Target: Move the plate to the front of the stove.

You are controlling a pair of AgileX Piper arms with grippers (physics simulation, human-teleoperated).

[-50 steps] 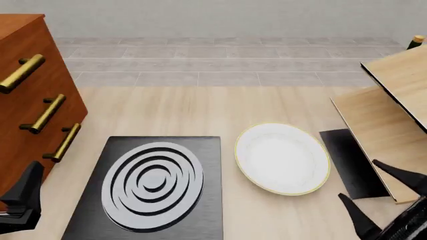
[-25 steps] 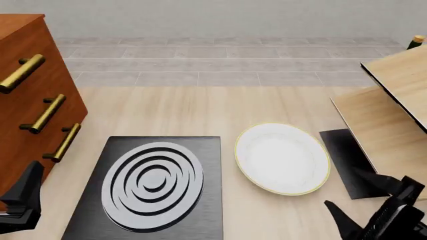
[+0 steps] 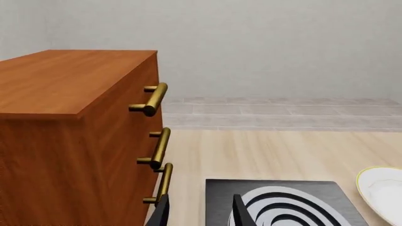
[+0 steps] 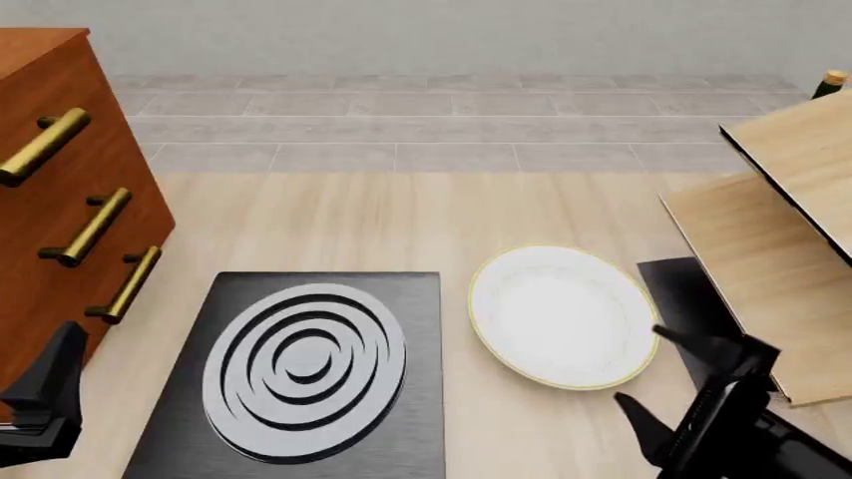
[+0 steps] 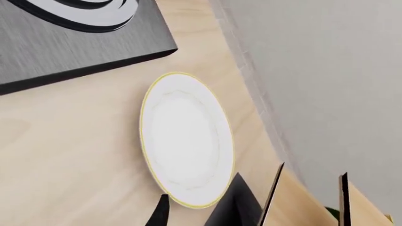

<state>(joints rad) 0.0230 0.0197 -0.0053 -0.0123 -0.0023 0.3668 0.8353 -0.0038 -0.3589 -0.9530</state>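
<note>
The white plate [image 4: 562, 315] with a thin yellow rim lies flat on the wooden table, just right of the stove [image 4: 415, 399], a black slab with a grey ringed burner [image 4: 303, 357]. My right gripper [image 4: 641, 365] is open, hovering close to the plate's near right edge, nothing between its fingers. The right wrist view looks down on the plate [image 5: 186, 139], with the stove [image 5: 75, 52] beyond it. My left gripper [image 4: 47, 399] waits open at the near left, beside the stove. Its fingers [image 3: 162, 214] frame the stove [image 3: 217, 197], and the plate [image 3: 383, 188] shows at the picture's edge.
A brown drawer cabinet [image 4: 67, 200] with brass handles stands at the left, close to my left gripper. Tilted wooden boards [image 4: 772, 269] rise at the right. A plain black mat [image 4: 692, 309] lies between them and the plate.
My right gripper has moved left and farther onto the table, closing in on the plate's near right edge. The plate, the stove and my left gripper have stayed put.
</note>
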